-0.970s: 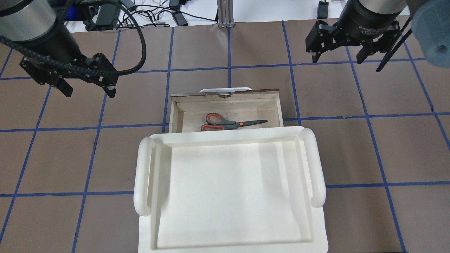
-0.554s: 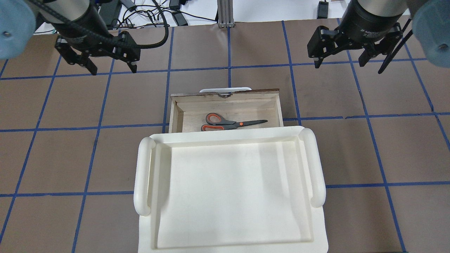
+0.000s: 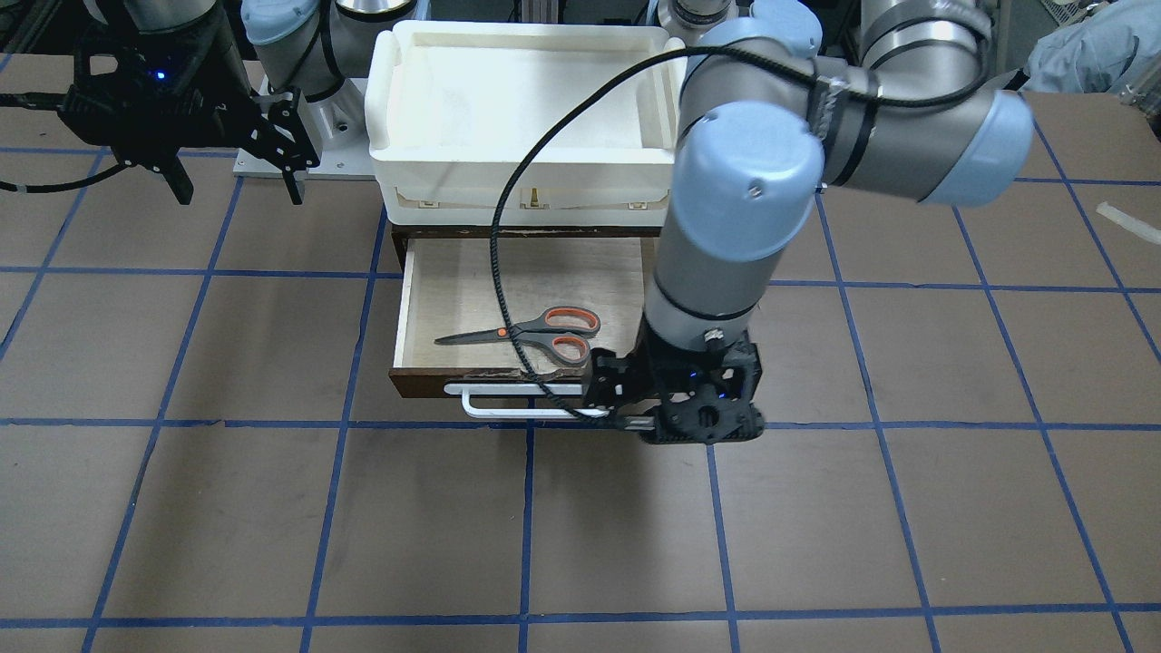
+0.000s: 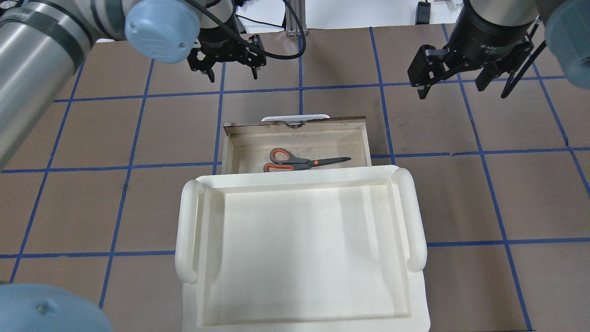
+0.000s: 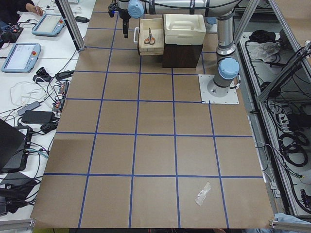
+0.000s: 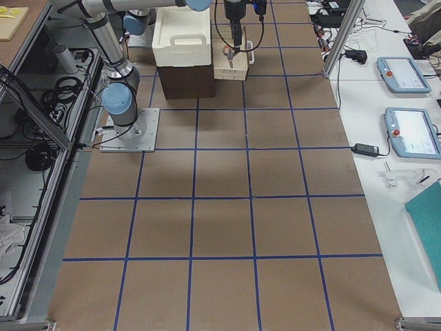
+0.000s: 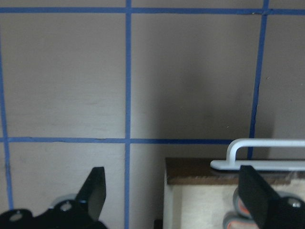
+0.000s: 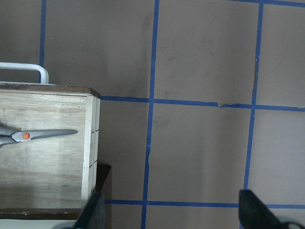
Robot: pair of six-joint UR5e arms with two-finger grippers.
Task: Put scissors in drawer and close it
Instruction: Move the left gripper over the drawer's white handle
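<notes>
Your scissors (image 4: 304,162) lie flat on the drawer's (image 4: 251,146) pale floor at the middle of the overhead frame, blades pointing right. The placing looks done and only the closing is left, since the drawer stands pulled out. That is likely why the left fingers (image 7: 95,188) hang beyond its dark front at upper left, near the white handle (image 7: 267,153). They are spread wide, holding and touching nothing, placed to push. The right fingers (image 8: 252,210) hover at upper right above the table (image 4: 461,193), equally wide and empty, well apart from the drawer.

Both the left tool (image 4: 233,69) and right tool (image 4: 451,85) point downward, fingers spread.
</notes>
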